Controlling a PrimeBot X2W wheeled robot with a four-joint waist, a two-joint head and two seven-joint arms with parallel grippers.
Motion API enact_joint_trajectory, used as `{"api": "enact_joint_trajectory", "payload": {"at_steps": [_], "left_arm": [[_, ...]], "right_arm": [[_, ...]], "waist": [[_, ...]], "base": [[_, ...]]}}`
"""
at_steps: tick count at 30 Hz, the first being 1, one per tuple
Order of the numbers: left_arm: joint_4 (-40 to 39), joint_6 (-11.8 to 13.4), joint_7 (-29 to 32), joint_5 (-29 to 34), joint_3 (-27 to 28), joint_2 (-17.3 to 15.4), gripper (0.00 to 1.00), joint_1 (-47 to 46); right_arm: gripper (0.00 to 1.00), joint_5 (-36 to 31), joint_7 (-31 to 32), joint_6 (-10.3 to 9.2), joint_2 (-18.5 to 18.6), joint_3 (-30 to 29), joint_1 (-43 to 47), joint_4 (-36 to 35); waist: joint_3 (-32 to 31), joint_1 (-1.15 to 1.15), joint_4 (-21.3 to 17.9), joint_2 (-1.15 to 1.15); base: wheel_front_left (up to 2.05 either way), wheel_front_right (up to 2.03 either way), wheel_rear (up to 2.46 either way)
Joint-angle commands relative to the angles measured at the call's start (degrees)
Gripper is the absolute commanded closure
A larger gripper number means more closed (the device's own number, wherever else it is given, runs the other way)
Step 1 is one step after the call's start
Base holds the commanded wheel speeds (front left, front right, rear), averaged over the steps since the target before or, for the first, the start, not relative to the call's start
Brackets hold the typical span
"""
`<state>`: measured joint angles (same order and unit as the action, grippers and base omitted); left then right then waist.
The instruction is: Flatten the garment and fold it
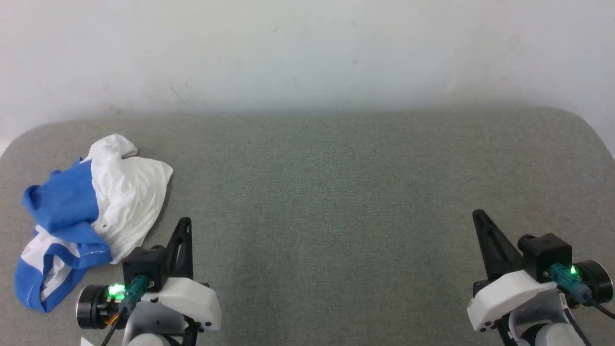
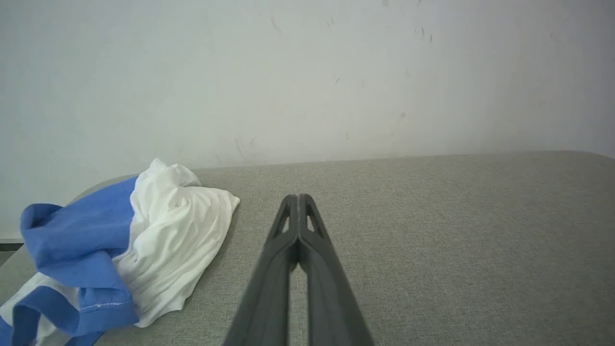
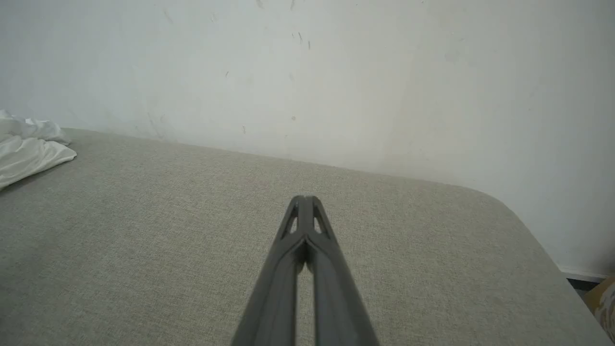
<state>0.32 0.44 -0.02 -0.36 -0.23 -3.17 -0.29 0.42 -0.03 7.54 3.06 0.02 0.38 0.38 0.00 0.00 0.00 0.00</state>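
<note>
Left gripper [image 1: 184,226] and right gripper [image 1: 478,216] sit low in the frame at the near side of a grey desk [image 1: 336,192], fingers pressed together and empty. Crumpled at the left edge, the garment [image 1: 91,211] runs lengthwise from white at upper right to blue at lower left. The left wrist view takes in its blue and white folds, the right wrist view a white corner at far left.

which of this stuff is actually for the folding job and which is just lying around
For the job:
shirt, crumpled at the table's left end
left gripper, shut
right gripper, shut

Just there:
wall
tan thing past the table's corner, too cropped to identify
</note>
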Motion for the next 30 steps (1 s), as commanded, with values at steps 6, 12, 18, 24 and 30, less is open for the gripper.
{"api": "enact_joint_trajectory", "payload": {"at_steps": [6, 12, 18, 24, 30], "left_arm": [[-0.3, -0.4, 0.0, 0.4, 0.2, 0.3, 1.00, 0.3], [-0.3, -0.4, 0.0, 0.4, 0.2, 0.3, 1.00, 0.3], [-0.3, -0.4, 0.0, 0.4, 0.2, 0.3, 1.00, 0.3], [-0.3, -0.4, 0.0, 0.4, 0.2, 0.3, 1.00, 0.3], [0.1, 0.0, 0.0, -0.1, -0.1, 0.0, 0.00, 0.0]], "right_arm": [[1.00, -0.4, 0.0, -0.05, -0.2, 0.0, -0.4, -0.4], [1.00, -0.4, 0.0, -0.05, -0.2, 0.0, -0.4, -0.4], [1.00, -0.4, 0.0, -0.05, -0.2, 0.0, -0.4, -0.4], [1.00, -0.4, 0.0, -0.05, -0.2, 0.0, -0.4, -0.4], [0.00, 0.1, 0.0, 0.00, 0.0, 0.0, 0.0, 0.1]], "waist": [[0.0, 0.00, 0.0, 0.00], [0.0, 0.00, 0.0, 0.00], [0.0, 0.00, 0.0, 0.00], [0.0, 0.00, 0.0, 0.00], [0.0, 0.00, 0.0, 0.00]], "base": [[0.00, 0.00, 0.00], [0.00, 0.00, 0.00], [0.00, 0.00, 0.00], [0.00, 0.00, 0.00], [0.00, 0.00, 0.00]]}}
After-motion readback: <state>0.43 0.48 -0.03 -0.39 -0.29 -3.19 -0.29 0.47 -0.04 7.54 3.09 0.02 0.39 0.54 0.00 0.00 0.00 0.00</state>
